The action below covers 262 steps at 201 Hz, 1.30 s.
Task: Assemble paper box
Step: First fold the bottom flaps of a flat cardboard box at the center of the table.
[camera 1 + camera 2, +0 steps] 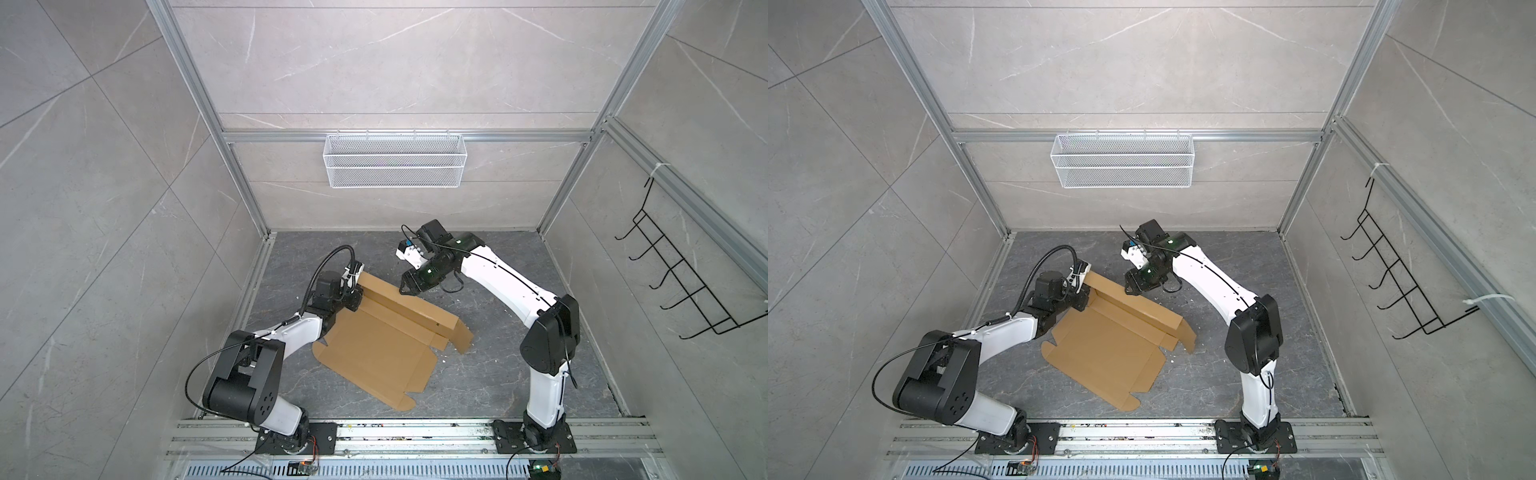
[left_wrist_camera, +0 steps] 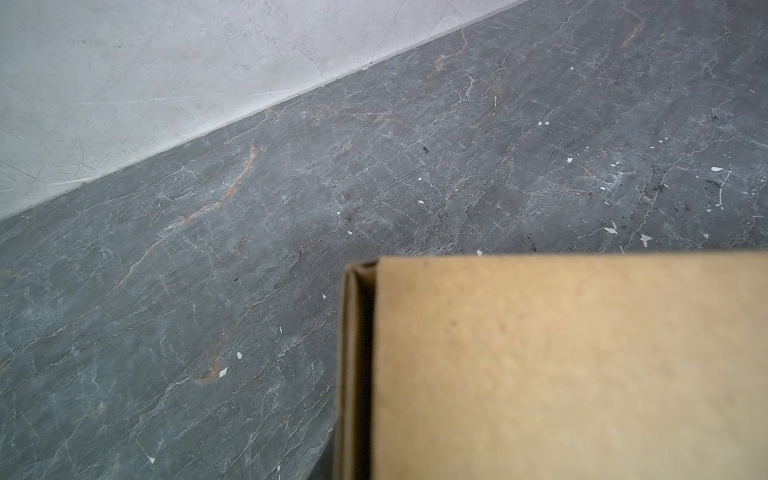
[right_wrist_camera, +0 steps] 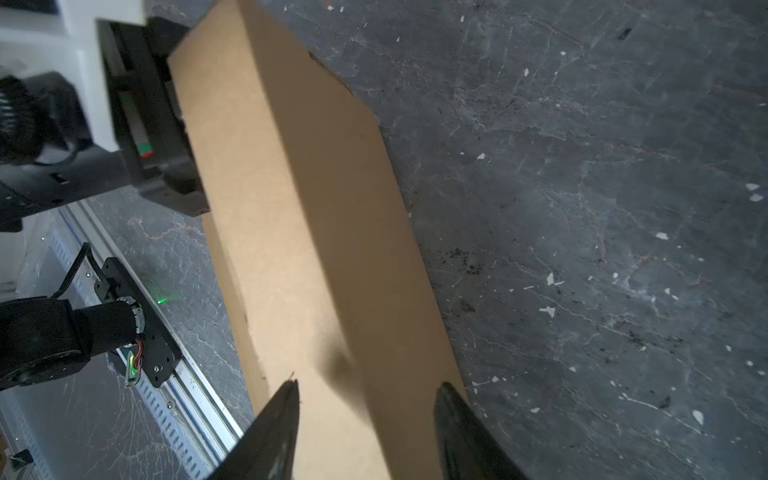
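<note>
The paper box (image 1: 374,353) (image 1: 1100,353) is a brown cardboard sheet lying on the dark marble floor, with its long far wall (image 3: 299,208) folded upright and a side flap hanging at the right end. My left gripper (image 1: 355,297) (image 1: 1081,297) is at the far left end of that wall, shut on the cardboard. Its fingers are hidden behind the board (image 2: 561,365) in the left wrist view. My right gripper (image 1: 404,291) (image 1: 1128,291) (image 3: 368,399) is open over the wall's top edge near its middle, one dark fingertip (image 3: 282,415) on each side of the board.
A white wire mesh basket (image 1: 395,160) hangs on the back wall and a black wire rack (image 1: 685,286) on the right wall. Aluminium rails (image 1: 415,436) with both arm bases run along the front edge. Small white flecks dot the floor.
</note>
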Each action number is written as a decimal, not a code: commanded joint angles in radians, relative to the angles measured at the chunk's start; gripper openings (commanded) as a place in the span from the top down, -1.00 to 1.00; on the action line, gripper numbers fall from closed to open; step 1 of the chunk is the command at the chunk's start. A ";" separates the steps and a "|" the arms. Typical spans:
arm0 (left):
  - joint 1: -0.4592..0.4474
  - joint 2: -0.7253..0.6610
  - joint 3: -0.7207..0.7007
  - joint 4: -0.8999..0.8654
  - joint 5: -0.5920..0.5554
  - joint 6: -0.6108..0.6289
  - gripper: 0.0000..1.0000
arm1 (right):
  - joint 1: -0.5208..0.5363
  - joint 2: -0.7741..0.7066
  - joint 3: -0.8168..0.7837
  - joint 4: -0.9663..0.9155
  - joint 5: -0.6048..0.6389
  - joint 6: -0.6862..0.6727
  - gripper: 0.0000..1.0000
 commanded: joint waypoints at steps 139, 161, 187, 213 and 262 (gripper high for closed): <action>-0.008 -0.043 0.057 -0.219 -0.130 -0.061 0.26 | -0.014 0.052 -0.021 -0.042 0.035 -0.011 0.04; -0.010 -0.053 0.065 -0.249 -0.146 -0.124 0.18 | -0.014 0.049 -0.024 -0.040 0.029 -0.011 0.06; -0.008 -0.066 0.041 -0.202 -0.146 -0.270 0.06 | -0.014 0.052 -0.022 -0.039 0.029 -0.013 0.07; -0.004 -0.036 0.009 -0.118 -0.114 -0.364 0.03 | -0.014 0.054 -0.017 -0.039 0.026 -0.015 0.09; -0.007 0.026 -0.078 0.082 -0.117 -0.408 0.03 | -0.014 0.052 -0.019 -0.038 0.020 -0.016 0.12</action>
